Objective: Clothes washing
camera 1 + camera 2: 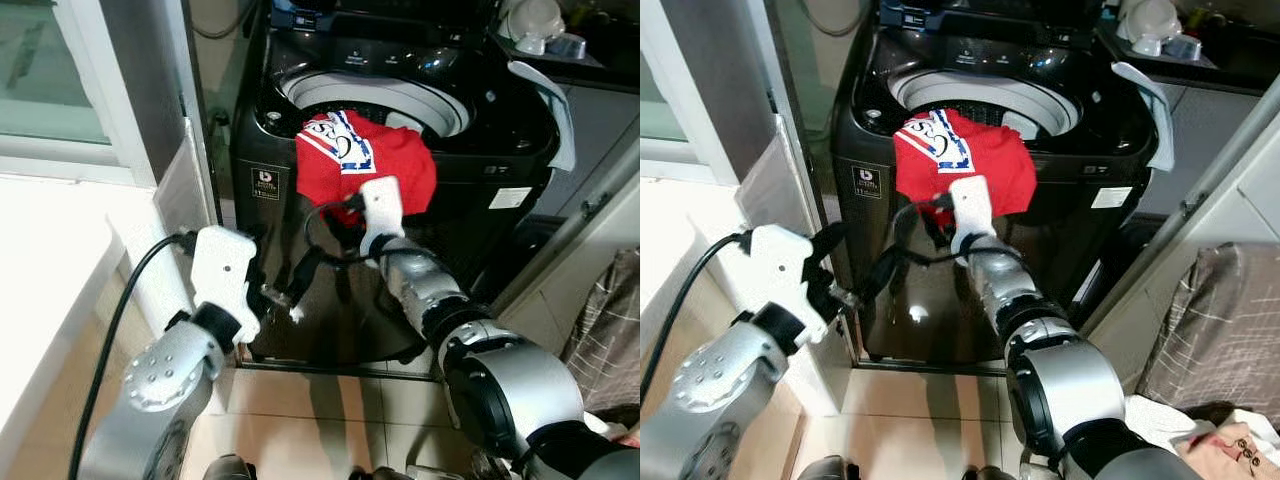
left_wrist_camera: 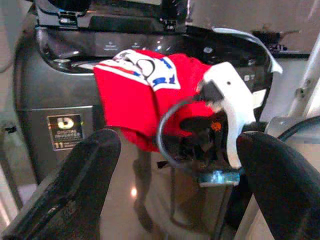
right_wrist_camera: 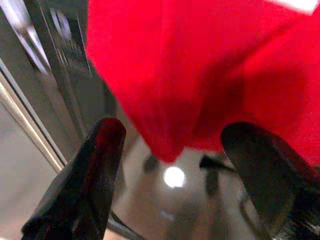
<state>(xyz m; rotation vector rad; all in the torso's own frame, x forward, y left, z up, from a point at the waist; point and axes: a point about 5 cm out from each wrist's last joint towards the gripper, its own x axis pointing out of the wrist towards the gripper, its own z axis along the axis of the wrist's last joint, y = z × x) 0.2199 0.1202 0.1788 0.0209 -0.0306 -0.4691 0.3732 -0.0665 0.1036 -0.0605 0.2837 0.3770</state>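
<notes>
One red garment (image 1: 385, 160) drapes the washer (image 1: 300, 290) rim.

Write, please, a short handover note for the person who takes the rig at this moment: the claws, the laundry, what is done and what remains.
Right claw: open, at the hanging edge of the red garment, not gripping it.
Left claw: open, empty, held low in front of the washing machine.
Laundry: the red garment with a white and blue print is draped over the front rim of the open top-loader, partly hanging down the front.
Done: garment brought to the machine.
Left: push or lift it fully into the drum; lid closing and starting look not yet done.
</notes>
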